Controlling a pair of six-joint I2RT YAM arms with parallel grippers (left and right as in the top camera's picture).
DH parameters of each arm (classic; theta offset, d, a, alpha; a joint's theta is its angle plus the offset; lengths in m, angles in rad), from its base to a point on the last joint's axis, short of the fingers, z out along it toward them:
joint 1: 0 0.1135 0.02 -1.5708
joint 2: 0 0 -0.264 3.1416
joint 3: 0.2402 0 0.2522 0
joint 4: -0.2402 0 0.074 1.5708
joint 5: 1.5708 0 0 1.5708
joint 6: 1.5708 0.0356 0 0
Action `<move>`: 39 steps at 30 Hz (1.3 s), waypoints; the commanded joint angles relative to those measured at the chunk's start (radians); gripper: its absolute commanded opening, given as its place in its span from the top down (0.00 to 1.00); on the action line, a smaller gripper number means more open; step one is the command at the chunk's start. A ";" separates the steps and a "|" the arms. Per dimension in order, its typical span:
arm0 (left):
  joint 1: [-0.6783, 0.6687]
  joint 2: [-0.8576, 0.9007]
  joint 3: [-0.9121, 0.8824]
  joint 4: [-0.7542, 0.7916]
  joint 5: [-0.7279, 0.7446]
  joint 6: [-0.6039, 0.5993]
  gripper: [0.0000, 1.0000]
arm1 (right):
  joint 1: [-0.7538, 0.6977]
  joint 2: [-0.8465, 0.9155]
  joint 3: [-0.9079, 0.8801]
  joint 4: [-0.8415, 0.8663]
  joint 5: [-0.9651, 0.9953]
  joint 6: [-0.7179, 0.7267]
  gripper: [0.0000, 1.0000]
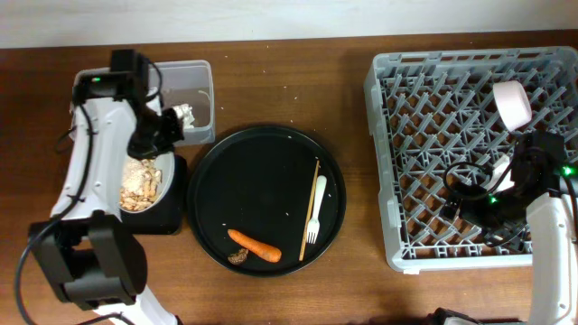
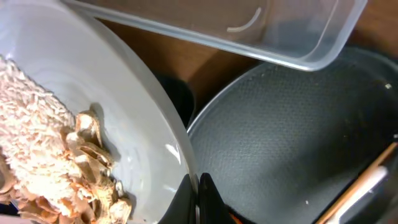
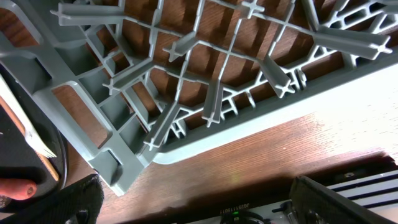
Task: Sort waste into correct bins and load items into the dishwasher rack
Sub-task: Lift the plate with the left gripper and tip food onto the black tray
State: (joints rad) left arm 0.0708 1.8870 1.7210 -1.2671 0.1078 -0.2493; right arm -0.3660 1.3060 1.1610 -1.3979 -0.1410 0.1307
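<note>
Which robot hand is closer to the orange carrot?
Left. The left gripper holds the plate just up-left of the carrot piece. The right gripper hangs over the dishwasher rack, farther away across the round black tray.

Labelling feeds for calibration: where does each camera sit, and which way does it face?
Overhead: above the table, looking straight down; left arm and right arm show.
Left wrist: on that left arm, angled down at the plate pinched by the left gripper.
Right wrist: above the dishwasher rack, facing its corner; open right gripper shows.
Shared: overhead and left wrist both see the clear tub.
</note>
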 commanded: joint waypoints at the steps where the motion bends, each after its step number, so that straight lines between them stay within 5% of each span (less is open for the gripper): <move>1: 0.085 -0.031 0.021 0.025 0.143 0.069 1.00 | -0.002 -0.008 0.003 -0.001 -0.005 -0.004 0.01; 16: 0.314 -0.030 -0.051 0.045 0.679 0.087 1.00 | -0.002 -0.008 0.003 -0.011 -0.005 -0.004 0.01; 24: 0.469 -0.030 -0.051 -0.080 0.996 0.305 1.00 | -0.002 -0.008 0.003 -0.012 -0.005 -0.004 0.01; 34: 0.574 -0.031 -0.053 -0.229 0.998 0.554 1.00 | -0.002 -0.008 0.003 -0.013 -0.005 -0.004 0.01; 39: 0.591 -0.020 -0.053 -0.190 1.002 0.556 1.00 | -0.002 -0.008 0.003 -0.019 -0.005 -0.004 0.01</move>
State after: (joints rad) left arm 0.6456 1.8866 1.6676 -1.4715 1.0706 0.2802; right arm -0.3660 1.3060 1.1610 -1.4132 -0.1410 0.1310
